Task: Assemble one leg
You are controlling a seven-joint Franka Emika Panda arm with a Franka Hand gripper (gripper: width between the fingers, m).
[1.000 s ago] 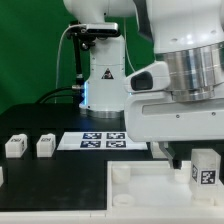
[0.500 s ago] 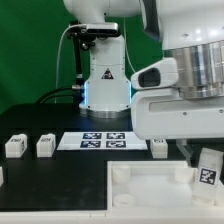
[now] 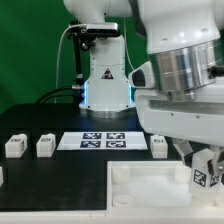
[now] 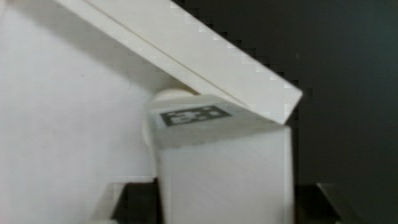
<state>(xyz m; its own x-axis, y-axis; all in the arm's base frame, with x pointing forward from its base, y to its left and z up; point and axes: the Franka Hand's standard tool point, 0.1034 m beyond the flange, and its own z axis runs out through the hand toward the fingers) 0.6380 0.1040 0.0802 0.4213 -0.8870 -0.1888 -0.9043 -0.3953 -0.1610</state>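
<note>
While gripped, leg (image 3: pixel 205 176): sat over tabletop (image 3: pixel 150 186) corner, near table's (image 3: pixel 50 192) edge on the exterior view's right.
gripper (image 3: pixel 203 166): clamped on leg's sides.
Contact with tabletop: couldn't tell.
</note>
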